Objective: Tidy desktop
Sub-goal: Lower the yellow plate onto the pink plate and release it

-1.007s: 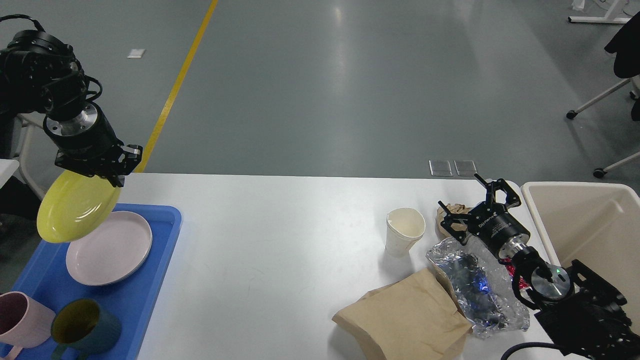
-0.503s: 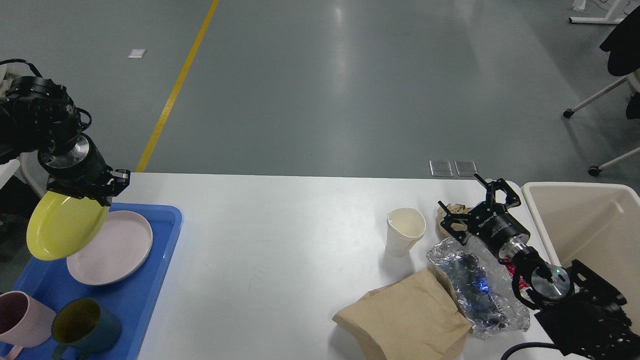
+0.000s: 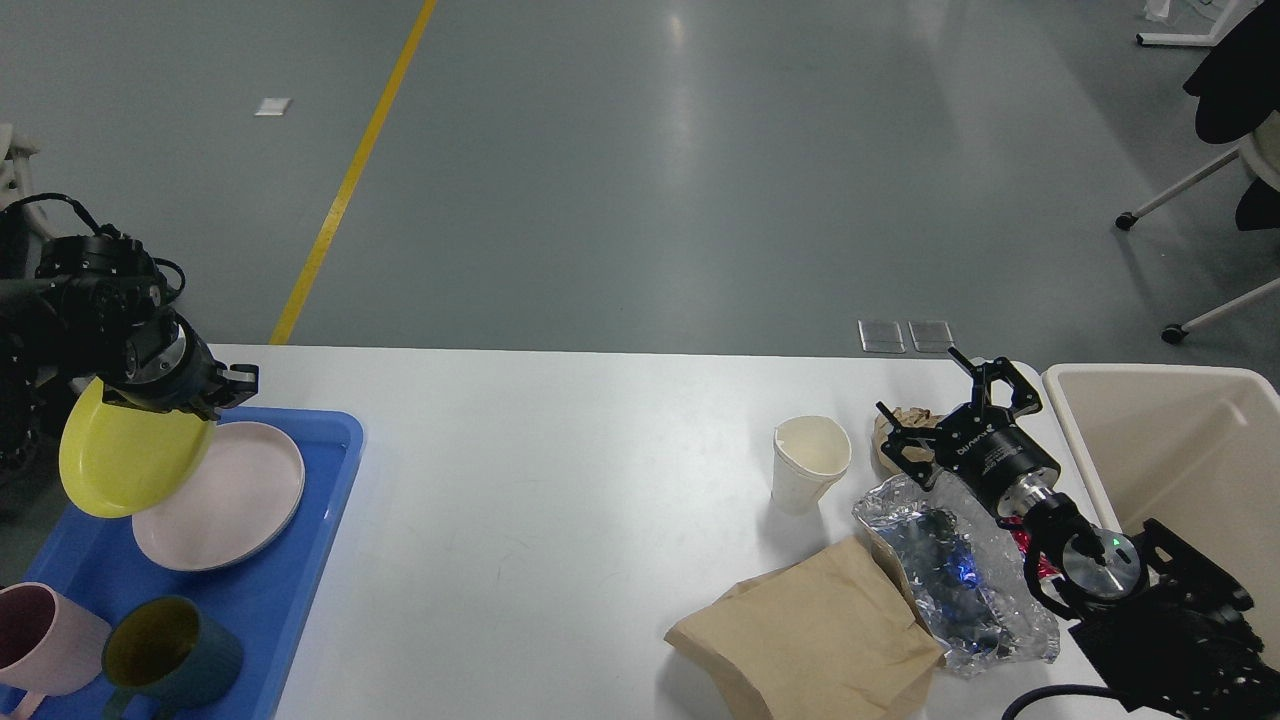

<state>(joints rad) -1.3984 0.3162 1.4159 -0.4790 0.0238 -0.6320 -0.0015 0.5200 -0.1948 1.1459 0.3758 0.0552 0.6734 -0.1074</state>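
Note:
The white desktop (image 3: 560, 480) fills the lower part of the head view. At its left end my left gripper (image 3: 205, 392) is shut on the rim of a yellow plate (image 3: 125, 460), which hangs tilted over the blue tray (image 3: 342, 440) and overlaps a pink plate (image 3: 240, 500) lying in it. At the right end my right gripper (image 3: 935, 405) stands open and empty above the table, near a crumpled brown paper ball (image 3: 903, 420).
A white paper cup (image 3: 810, 460) stands upright left of the right gripper. A brown paper bag (image 3: 820, 630) and a crinkled foil wrapper (image 3: 950, 570) lie near the front. A beige bin (image 3: 1180, 440) stands at the far right. A pink mug (image 3: 40, 640) and a teal mug (image 3: 170, 655) sit in the tray.
My left arm has come down and to the left, carrying the yellow plate lower over the tray and the pink plate. The right arm has not moved.

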